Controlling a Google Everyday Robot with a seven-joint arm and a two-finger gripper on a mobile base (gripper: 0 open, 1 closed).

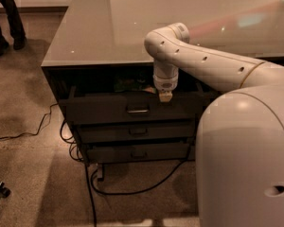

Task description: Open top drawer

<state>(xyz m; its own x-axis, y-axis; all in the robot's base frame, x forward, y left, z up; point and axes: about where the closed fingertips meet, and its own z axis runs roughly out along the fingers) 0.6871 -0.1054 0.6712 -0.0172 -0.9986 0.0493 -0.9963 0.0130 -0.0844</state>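
At frame centre, the top drawer (99,111) looks partly out under the bench (94,37). The hand (165,96) is at its upper edge, grip state untellable. Pull straight and level, avoiding any skew.

View count: you have one camera view.
Vantage: you look from high behind the robot's white body (246,164), which fills the frame at 4 to 5 o'clock.
Facing: forward and down, with the counter top (99,27) at 12 o'clock.
Range: near; the arm (203,63) crosses in from 3 o'clock.
Centre: the gripper (165,96) hangs at the upper edge of the top drawer (104,110), at 3 o'clock from its handle (137,109).
Margins: floor (23,164) at 7 to 9 o'clock; a person's legs (9,13) at 10 to 11 o'clock.
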